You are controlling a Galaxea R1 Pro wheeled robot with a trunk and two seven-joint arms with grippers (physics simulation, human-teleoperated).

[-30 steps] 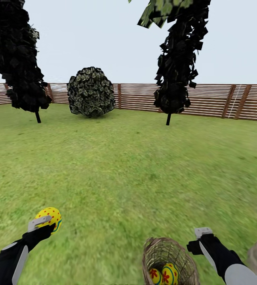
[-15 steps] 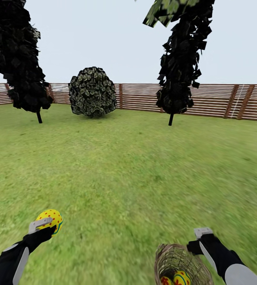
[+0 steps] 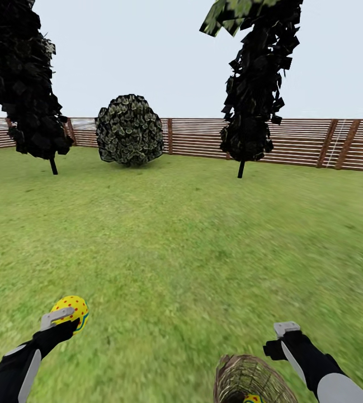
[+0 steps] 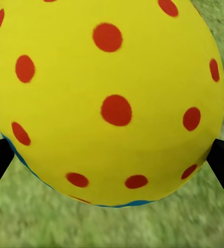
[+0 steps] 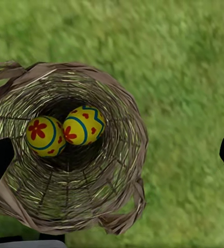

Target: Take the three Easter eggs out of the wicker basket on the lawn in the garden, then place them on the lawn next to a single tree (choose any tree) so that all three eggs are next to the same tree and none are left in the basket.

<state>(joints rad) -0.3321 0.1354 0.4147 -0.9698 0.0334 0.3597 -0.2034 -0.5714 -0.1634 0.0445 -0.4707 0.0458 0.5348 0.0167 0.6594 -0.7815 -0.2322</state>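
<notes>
One yellow Easter egg with red dots [image 3: 70,310] is sitting in the left gripper [image 3: 64,316], above the lawn [image 3: 192,252]. Two patterned eggs [image 5: 65,132] are lying side by side, touching, inside the wicker basket [image 5: 117,170], which is standing on the grass.

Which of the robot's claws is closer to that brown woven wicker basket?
The right claw, open, hangs just beside the brown woven wicker basket. The left claw, across the lawn, grips a yellow red-dotted egg.

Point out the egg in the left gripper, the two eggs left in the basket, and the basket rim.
Held egg [image 3: 71,309], head view: its dotted top.
Basket egg one [image 5: 45,136], right wrist view: its middle.
Basket egg two [image 5: 84,125], right wrist view: its middle.
Wicker basket [image 5: 128,155], right wrist view: woven rim.
</notes>
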